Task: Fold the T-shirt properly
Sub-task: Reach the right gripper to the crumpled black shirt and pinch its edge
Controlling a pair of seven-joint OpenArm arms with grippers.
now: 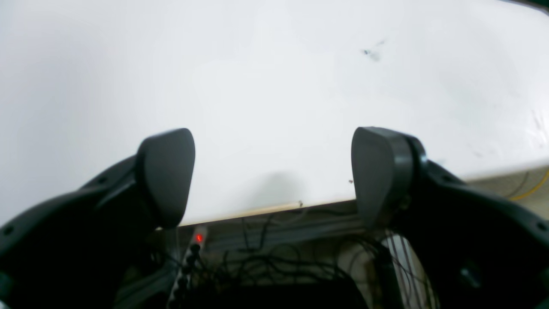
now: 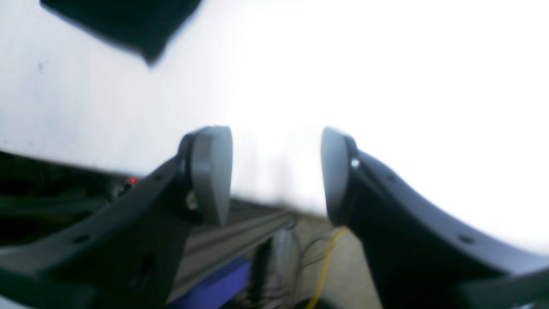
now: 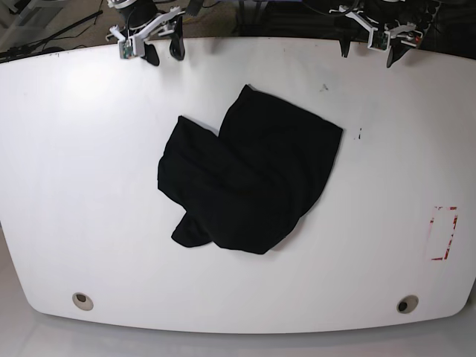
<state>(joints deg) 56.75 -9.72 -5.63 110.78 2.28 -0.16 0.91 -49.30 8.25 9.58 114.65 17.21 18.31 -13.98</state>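
A wide white table with rounded corners fills the base view, with two small round holes near its front edge and a red-outlined rectangle marked near one side. Dark floor and cables show beyond the far edge.

The T-shirt lies crumpled near the middle of the table, a loose black heap with overlapping folds and one lobe sticking out toward the front. No print shows on it from above. In the right wrist view only a dark corner of it appears at the top of the frame, blurred.

Both arms sit at the far edge of the table, well apart from the shirt. The left gripper hangs over the table edge with its jaws spread wide and nothing between them; a power strip with a red light and tangled wires lie below. The right gripper also has its jaws parted and empty, above the table edge.
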